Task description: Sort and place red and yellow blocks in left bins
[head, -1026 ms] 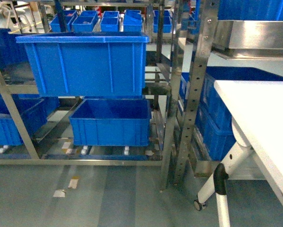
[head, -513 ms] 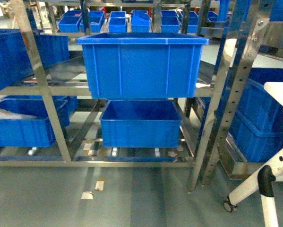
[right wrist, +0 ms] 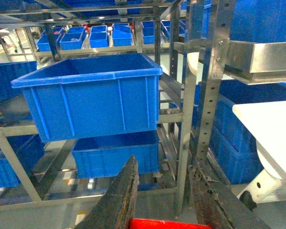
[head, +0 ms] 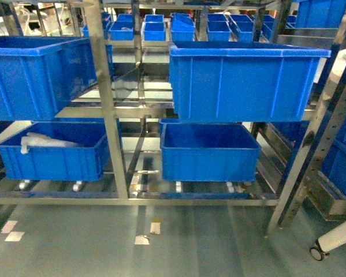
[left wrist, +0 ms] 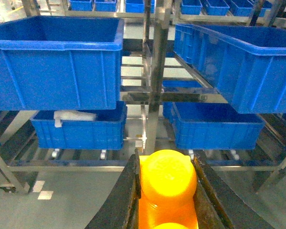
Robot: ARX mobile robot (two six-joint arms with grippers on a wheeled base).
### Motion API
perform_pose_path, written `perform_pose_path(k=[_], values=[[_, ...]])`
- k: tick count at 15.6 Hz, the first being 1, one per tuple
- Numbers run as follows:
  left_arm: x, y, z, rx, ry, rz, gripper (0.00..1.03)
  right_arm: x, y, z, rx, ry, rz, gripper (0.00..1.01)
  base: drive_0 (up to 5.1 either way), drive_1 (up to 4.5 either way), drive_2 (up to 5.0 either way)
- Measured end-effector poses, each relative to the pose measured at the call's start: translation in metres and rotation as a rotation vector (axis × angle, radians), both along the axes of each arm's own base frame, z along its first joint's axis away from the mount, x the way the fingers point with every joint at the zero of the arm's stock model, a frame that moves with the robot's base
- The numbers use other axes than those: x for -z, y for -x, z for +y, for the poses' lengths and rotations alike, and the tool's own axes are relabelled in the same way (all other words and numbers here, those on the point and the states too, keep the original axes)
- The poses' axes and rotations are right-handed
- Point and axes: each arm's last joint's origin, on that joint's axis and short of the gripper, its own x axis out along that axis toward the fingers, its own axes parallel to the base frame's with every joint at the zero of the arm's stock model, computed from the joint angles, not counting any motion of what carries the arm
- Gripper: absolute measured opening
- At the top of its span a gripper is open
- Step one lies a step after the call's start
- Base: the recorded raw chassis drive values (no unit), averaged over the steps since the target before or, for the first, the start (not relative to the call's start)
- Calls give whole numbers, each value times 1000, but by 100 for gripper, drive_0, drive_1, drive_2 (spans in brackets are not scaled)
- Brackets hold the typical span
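In the left wrist view my left gripper (left wrist: pixel 165 155) is shut on the yellow block (left wrist: pixel 167 183), a glossy yellow-orange brick with round studs, held low in front of the rack. Ahead of it stand the left bins: a large blue crate (left wrist: pixel 57 62) on the upper shelf at left and another (left wrist: pixel 238 62) at right. Seen from the right wrist, my right gripper (right wrist: pixel 163 163) holds a red block (right wrist: pixel 164 224), which shows only as a strip at the frame's bottom edge. Neither gripper shows in the head view, which faces the blue crates (head: pixel 34 75) (head: pixel 242 81).
Steel rack uprights (head: pixel 106 98) (left wrist: pixel 157 71) stand between the crates. Lower crates (head: pixel 51 153) (head: pixel 210 153) sit on the bottom shelf; the left one holds a white bag (head: pixel 45 140). Small blue trays (head: pixel 184 26) line the back. A white table (right wrist: pixel 271 129) is at right.
The head view has swung to the left: the rack and its crates have slid to the right in the frame, a second column of crates has appeared at left, and the white table has almost left view.
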Motion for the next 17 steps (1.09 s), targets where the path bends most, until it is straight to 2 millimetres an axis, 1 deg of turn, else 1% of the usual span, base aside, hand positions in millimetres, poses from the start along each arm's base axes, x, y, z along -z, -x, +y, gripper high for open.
perform_pose_path(k=[3, 7, 17], values=[[0, 0, 0, 0, 0, 0, 22, 0, 0, 0, 0, 0, 2, 28, -462, 243, 243], [0, 0, 0, -4, 6, 0, 22, 0, 0, 1, -10, 0, -3, 28, 0, 0, 0], [-1, 0, 0, -2, 7, -3, 22, 0, 0, 1, -6, 0, -2, 28, 3, 423, -418]])
